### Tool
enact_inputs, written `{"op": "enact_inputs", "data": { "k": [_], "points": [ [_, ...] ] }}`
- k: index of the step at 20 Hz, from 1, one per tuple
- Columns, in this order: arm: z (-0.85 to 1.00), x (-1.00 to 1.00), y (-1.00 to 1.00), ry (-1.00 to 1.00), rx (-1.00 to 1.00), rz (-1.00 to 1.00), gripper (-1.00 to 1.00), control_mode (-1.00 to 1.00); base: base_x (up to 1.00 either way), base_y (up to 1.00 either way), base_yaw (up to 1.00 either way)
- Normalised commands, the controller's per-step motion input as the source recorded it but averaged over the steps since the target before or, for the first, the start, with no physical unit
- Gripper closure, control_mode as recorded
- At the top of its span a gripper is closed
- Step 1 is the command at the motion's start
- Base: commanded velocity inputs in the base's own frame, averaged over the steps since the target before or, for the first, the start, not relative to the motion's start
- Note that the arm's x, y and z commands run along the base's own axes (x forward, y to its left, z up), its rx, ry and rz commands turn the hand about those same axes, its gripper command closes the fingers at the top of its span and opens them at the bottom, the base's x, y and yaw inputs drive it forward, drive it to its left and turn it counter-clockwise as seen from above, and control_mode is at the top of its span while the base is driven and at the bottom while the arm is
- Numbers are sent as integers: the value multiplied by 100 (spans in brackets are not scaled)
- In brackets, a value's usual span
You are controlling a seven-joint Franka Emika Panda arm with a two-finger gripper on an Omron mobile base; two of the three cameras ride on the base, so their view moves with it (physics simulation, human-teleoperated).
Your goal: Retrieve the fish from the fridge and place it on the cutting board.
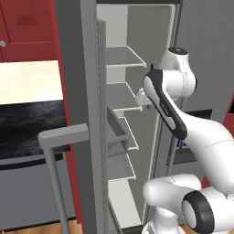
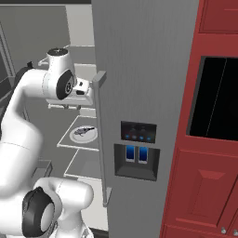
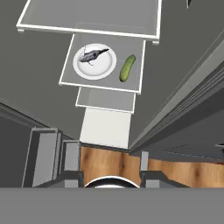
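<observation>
We see a white fridge shelf (image 3: 103, 83) carrying a white plate (image 3: 95, 61) with the fish (image 3: 92, 55) on it, and a green cucumber (image 3: 127, 68) beside the plate.

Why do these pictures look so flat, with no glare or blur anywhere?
Hand view: the fish, its white plate and the green cucumber are sharp and evenly lit. Right base view: the fridge door shows no glare. Left base view: shelves shaded plainly.

Matt grey fridge (image 2: 139, 69), glossy white plate (image 3: 95, 61), wooden floor (image 3: 109, 164).
</observation>
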Motion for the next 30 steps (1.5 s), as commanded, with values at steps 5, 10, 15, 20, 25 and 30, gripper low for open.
{"op": "enact_inputs", "data": {
  "k": [5, 10, 15, 20, 25, 30],
  "points": [
    [-26, -7, 15, 0, 2, 0, -100, -100, 0, 0, 0],
    [-77, -27, 30, 0, 9, 0, -100, -100, 0, 0, 0],
    [-69, -31, 6, 11, 7, 0, -100, -100, 0, 0, 0],
    [-69, -7, 19, 2, 5, -1, -100, -100, 0, 0, 0],
    [-6, 32, 23, -2, 0, -7, -100, -100, 0, 0, 0],
    [-5, 55, 16, 0, -1, -8, -100, -100, 0, 0, 0]
  ]
}}
